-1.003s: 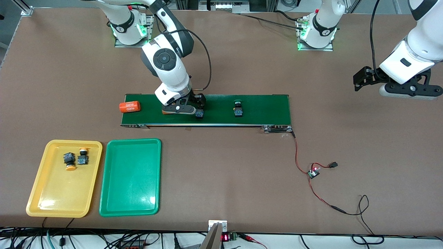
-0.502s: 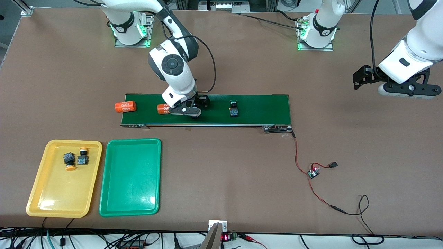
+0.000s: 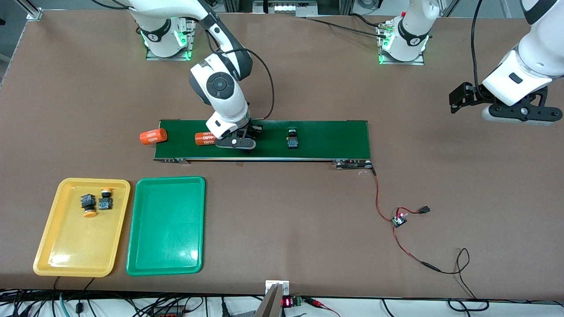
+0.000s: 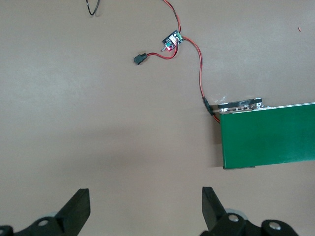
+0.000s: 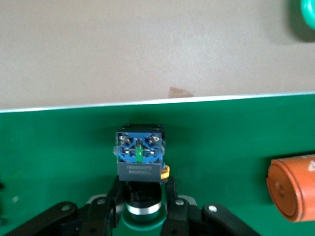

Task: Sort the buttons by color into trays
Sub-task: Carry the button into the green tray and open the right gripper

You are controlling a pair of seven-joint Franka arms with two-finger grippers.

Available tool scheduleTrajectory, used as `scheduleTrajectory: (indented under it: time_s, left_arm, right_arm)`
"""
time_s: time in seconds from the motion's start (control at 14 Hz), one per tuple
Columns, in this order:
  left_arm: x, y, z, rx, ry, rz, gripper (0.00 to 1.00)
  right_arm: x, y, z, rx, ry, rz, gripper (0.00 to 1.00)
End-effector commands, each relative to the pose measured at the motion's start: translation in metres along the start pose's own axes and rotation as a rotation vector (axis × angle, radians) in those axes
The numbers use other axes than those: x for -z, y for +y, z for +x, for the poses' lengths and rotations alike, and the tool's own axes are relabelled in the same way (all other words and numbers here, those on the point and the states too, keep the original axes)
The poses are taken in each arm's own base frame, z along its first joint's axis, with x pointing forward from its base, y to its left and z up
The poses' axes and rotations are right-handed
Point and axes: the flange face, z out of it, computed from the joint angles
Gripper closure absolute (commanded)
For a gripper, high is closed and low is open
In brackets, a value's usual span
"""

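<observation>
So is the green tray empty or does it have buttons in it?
Empty. The green tray shows only its bare floor; no buttons lie in it.

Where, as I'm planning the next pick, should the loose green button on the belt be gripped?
Likely its black body, from straight above. The green button lies on its side on the belt, cap toward the robots' bases, so jaws closing along the belt's length would meet its flat sides.
</observation>
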Motion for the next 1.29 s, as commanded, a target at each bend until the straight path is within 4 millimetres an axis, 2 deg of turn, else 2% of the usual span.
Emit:
scheduleTrajectory:
  time_s: [0.0, 0.22, 0.29, 0.36, 0.65, 0.93, 1.22]
  left_arm:
    - [0.007, -0.006, -0.002, -0.011, -0.002, -0.018, 0.0]
    - [0.006, -0.006, -0.003, -0.01, -0.006, -0.019, 0.0]
    - [0.006, -0.006, -0.003, -0.01, -0.006, -0.018, 0.0]
    - [0.007, -0.005, -0.002, -0.011, -0.002, -0.017, 0.0]
    - [0.007, -0.004, -0.002, -0.013, -0.002, -0.018, 0.0]
    - [0.007, -0.005, -0.003, -0.011, -0.009, -0.018, 0.0]
    - [0.008, -0.005, -0.004, -0.01, -0.009, -0.018, 0.0]
  right_arm:
    - [0.054, 0.021, 0.028, 0.019, 0.024, -0.019, 1.0]
    - [0.126, 0.062, 0.091, 0.051, 0.004, -0.034, 1.0]
    - [0.14, 0.082, 0.111, 0.057, 0.023, -0.024, 1.0]
    - [0.142, 0.103, 0.127, 0.065, 0.031, -0.023, 1.0]
    - [0.118, 0.181, 0.181, 0.117, 0.044, -0.026, 1.0]
    - [0.049, 0.265, 0.224, 0.142, 0.089, -0.022, 0.99]
    - [-0.016, 0.301, 0.231, 0.16, 0.061, -0.037, 0.98]
